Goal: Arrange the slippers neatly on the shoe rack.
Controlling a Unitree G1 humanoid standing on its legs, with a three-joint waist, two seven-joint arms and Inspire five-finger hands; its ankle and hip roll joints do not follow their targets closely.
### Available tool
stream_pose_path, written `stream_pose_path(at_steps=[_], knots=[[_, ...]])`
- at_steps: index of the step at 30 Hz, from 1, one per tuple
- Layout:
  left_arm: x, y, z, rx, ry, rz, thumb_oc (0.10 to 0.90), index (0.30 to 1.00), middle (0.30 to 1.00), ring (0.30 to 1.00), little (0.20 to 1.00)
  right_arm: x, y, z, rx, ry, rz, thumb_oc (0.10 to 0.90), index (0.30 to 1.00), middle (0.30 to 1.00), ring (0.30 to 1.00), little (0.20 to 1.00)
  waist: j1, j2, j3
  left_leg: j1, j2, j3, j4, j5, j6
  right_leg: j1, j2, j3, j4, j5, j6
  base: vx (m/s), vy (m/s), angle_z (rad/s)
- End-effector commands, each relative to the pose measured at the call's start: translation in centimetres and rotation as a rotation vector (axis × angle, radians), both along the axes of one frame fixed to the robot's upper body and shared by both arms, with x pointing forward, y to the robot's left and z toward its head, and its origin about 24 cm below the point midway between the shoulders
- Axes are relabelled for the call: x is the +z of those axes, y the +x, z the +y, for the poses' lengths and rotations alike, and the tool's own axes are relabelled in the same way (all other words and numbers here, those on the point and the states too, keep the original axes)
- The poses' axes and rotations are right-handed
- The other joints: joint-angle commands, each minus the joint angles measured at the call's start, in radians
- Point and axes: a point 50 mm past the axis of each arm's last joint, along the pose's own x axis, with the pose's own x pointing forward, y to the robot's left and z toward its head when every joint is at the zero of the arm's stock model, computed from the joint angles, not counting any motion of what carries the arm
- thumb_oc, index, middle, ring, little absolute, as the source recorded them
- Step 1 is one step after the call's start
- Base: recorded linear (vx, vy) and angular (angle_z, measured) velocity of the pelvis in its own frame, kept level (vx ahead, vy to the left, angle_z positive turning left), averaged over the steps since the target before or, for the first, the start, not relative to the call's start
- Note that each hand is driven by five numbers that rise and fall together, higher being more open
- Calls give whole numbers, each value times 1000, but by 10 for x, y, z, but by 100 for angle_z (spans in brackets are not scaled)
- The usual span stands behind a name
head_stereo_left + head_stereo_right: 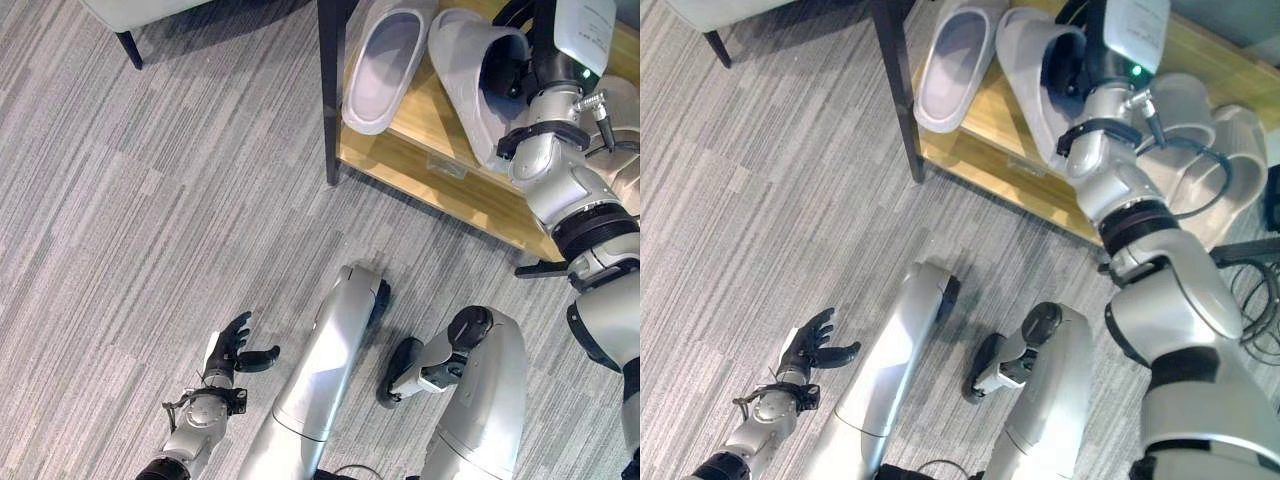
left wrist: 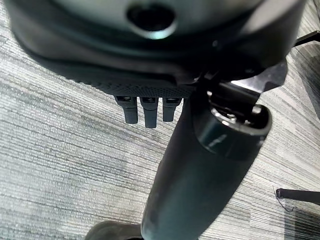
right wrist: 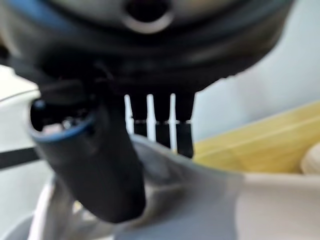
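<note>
Two smooth grey slippers point(image 1: 385, 65) point(image 1: 470, 70) lie on the wooden rack point(image 1: 440, 170); right hand point(image 1: 505, 65) pinches one, left hand point(image 1: 232, 350) spread.

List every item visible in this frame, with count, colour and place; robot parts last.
slippers: four, pale grey; two on the rack's left part, two more on its right part
shoe rack: one, light wood shelf with a dark leg, far right
furniture leg: one, dark, far left on the grey carpet
left hand: dark, open, over the carpet
right hand: dark, fingers inside the second slipper, grip hidden
</note>
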Motion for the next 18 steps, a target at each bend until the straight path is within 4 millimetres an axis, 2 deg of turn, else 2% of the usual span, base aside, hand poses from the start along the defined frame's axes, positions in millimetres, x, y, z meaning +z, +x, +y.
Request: stream_pose_path(at_steps=[1,2,9,18], knots=[[12,1,-9,-50,-12,-88,800,900,900,900,900,71,-18,20,59,15,-264,569,554,554,554,554,41,36,-31,59,17,-61,41,-265,-1,8,1,10,12,37,-95,0,0,0],[13,2,-9,-48,-16,-92,800,900,900,900,900,70,-17,21,67,42,-267,800,900,900,900,900,45,38,-31,59,17,-65,46,-266,-1,9,-3,5,14,37,-94,0,0,0],[12,2,-13,-59,-29,-85,800,900,900,900,900,66,-14,33,105,13,-246,800,900,900,900,900,47,39,-31,59,24,-67,57,-276,-5,12,-3,-3,23,39,-92,0,0,0],[6,-5,-10,-40,-36,-57,800,900,900,900,900,70,-22,31,179,-17,-262,800,900,900,900,900,32,28,-31,59,38,-63,86,-298,-8,-10,10,5,49,29,-96,-1,8,-2]])
